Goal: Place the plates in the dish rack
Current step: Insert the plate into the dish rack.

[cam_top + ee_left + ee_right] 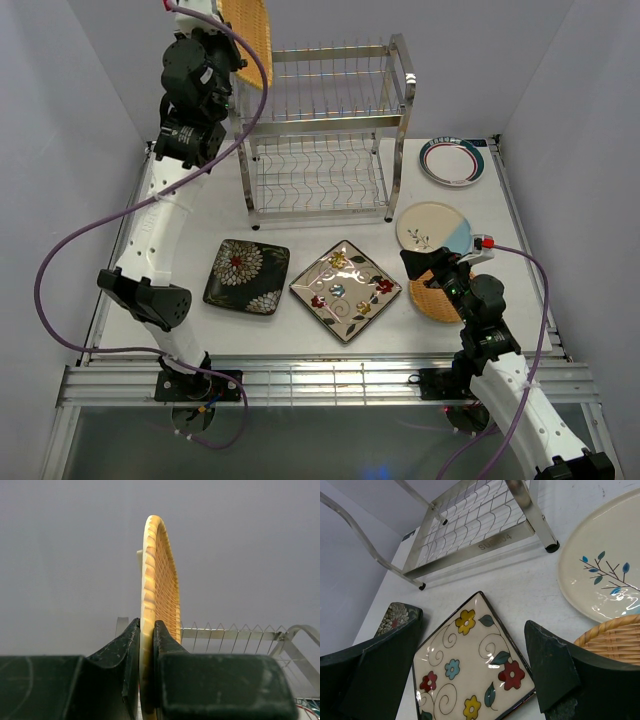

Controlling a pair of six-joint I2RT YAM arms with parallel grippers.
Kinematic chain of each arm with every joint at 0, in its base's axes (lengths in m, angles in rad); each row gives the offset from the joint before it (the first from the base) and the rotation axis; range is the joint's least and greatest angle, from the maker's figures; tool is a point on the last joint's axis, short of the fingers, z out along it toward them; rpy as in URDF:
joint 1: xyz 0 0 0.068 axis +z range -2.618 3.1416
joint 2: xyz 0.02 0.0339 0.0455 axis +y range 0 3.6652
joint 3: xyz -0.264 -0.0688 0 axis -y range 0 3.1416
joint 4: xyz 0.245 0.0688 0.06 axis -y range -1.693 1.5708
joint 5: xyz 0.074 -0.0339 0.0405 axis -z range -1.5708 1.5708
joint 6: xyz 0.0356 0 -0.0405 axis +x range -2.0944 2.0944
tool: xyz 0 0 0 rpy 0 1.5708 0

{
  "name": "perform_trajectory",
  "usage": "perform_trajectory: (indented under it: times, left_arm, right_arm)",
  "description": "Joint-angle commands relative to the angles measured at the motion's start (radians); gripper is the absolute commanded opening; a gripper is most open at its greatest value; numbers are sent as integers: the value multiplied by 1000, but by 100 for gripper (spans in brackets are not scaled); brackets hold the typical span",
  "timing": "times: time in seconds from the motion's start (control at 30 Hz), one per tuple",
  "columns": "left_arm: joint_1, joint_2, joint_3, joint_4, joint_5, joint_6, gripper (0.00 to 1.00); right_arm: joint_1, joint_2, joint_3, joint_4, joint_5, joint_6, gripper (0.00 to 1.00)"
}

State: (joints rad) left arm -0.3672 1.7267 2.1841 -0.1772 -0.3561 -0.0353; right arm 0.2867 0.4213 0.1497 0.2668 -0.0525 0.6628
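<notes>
My left gripper (146,630) is shut on the rim of a woven orange-tan plate (160,580), held upright on edge high beside the dish rack's (330,130) upper left corner. The same plate (247,38) shows at the top of the overhead view. My right gripper (472,622) hangs open and empty to the right of the cream floral square plate (470,670). A second woven plate (437,300) lies flat under the right wrist. A black flowered square plate (246,276), a cream-blue round plate (433,228) and a teal-rimmed white plate (452,160) lie flat on the table.
The rack (470,525) is empty on both tiers, with its feet on the white table (200,220). Grey walls close in on the left, right and back. The left arm's purple cable (60,250) loops out over the table's left edge.
</notes>
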Motion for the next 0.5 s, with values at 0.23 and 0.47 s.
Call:
perform_trajectory:
  times: [0.23,0.47]
  left_arm:
    - [-82,17,9,234,-139,231,0]
    - [-85,11,-26,294,-165,290,0]
  right_arm:
    - [2,7,13,64,2,-6,90]
    - [2,17,11,72,0,-8,90]
